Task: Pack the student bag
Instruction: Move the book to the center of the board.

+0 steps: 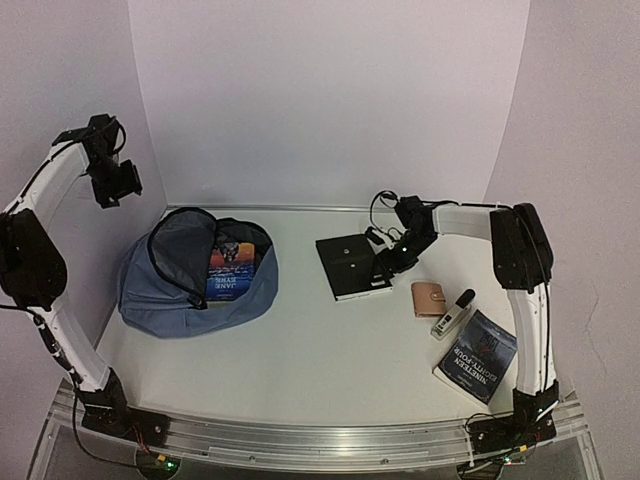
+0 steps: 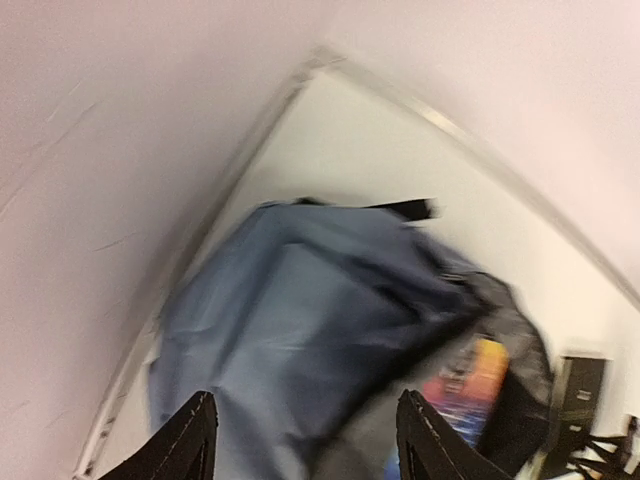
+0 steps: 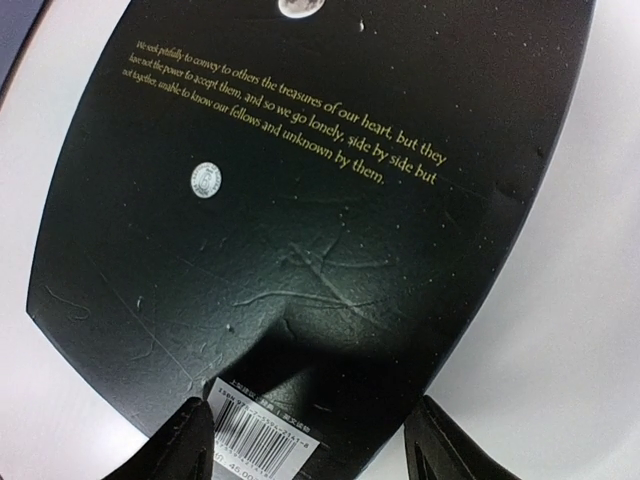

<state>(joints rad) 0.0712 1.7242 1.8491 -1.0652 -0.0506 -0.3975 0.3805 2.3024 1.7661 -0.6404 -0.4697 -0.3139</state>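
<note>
Books going into the student bag [image 1: 190, 290]

The left gripper [image 1: 118, 188] hangs high at the far left, fingers apart, holding nothing. Below it lies the bag, mouth open, with one book [image 1: 232, 272] already inside. The black book [image 1: 350, 266] lies flat to the bag's right. The right gripper [image 1: 386, 262] is the nearer one, low at that book's right edge, fingers partly closed. I think the book must go left.
</note>
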